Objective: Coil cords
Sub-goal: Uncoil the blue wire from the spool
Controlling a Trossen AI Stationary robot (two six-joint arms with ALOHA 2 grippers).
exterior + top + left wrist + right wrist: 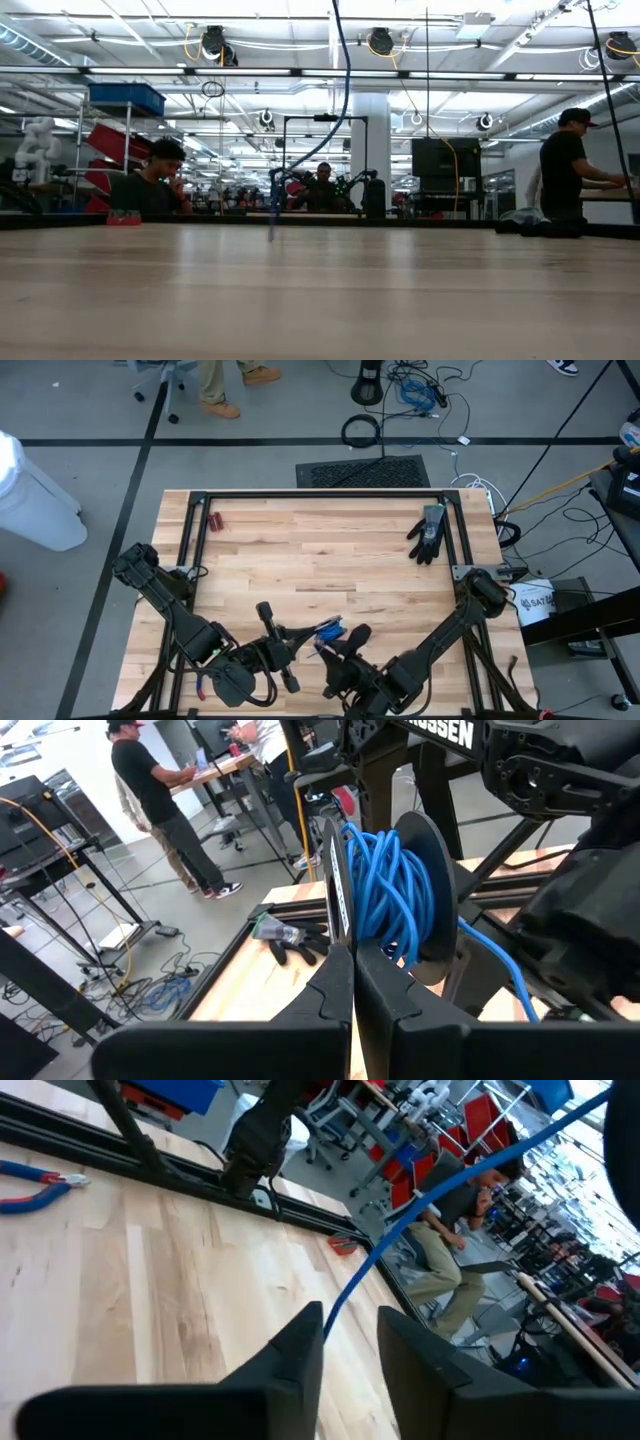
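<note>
Your left gripper (285, 660) is raised at the table's near edge; the left wrist view shows its fingers (345, 990) clenched on a dark reel (425, 870) wound with the blue cord (385, 895). The high view shows the glove (428, 533) far right. Your right gripper (350, 1342), beside the left, has fingers parted around the cord's free strand.
</note>
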